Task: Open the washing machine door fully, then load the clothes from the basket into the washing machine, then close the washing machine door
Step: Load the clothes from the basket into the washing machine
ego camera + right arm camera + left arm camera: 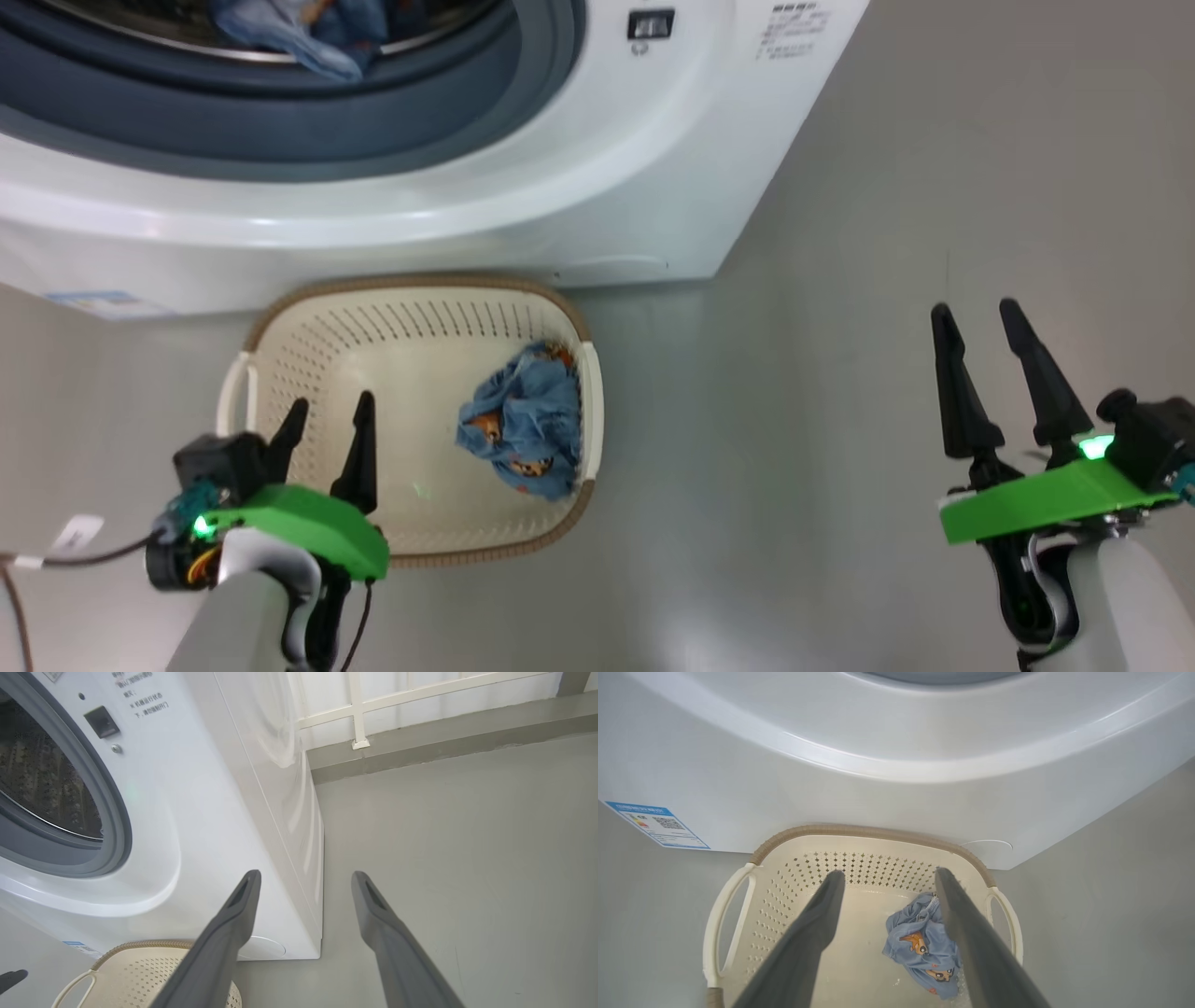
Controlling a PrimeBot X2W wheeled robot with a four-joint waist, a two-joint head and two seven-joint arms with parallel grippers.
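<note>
Left wrist view: my left gripper (pixel 889 872) hangs spread wide over the basket (pixel 859 830), and the clothes (pixel 915 933) lie below, toward its right finger. My right gripper (pixel 974 310) is spread too, empty, well aside.

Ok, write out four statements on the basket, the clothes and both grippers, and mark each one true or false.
1. The basket is empty. False: a bundle of clothes lies in it, against its right wall.
2. Blue fabric lies inside the washing machine. True.
3. The left gripper is shut on fabric. False: it is open and holds nothing, above the basket.
4. The right gripper is open over the floor, off to the basket's right. True.
</note>
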